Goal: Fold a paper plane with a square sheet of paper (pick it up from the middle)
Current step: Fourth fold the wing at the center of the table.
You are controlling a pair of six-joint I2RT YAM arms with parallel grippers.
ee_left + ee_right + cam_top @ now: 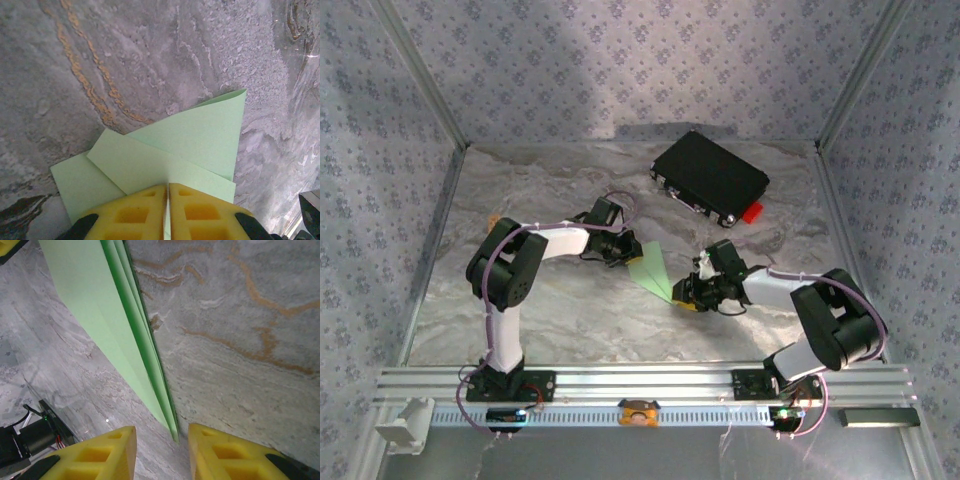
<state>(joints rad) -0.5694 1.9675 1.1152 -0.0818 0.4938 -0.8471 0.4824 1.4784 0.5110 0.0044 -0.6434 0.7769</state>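
Grey marbled material is covering the table, and it is spreading under both pairs of fingers and well beyond them. The black case is lying on the far part of it, beyond the right fingers and well apart from both pairs.

The pale green paper plane is stretching between the two grippers. It is a long folded triangle: its wide end is pointing to the left gripper and its narrow end is reaching toward the right gripper.

In the left wrist view, the left gripper is pressing its yellow fingers together on the wide end of the paper plane. The paper is entering the thin slit between them, and its folded flaps are spreading out in front of the fingertips.

In the right wrist view, the right gripper is keeping its yellow fingers apart, with a clear gap between them. The sharp tip of the paper plane is ending just in front of this gap, and as far as I can see neither finger is touching it. From there the paper is running away from the fingertips, and its layered edges are showing as darker green lines.

The small red tab is lying just beside a corner of the black case, beyond the right fingers and well apart from them.
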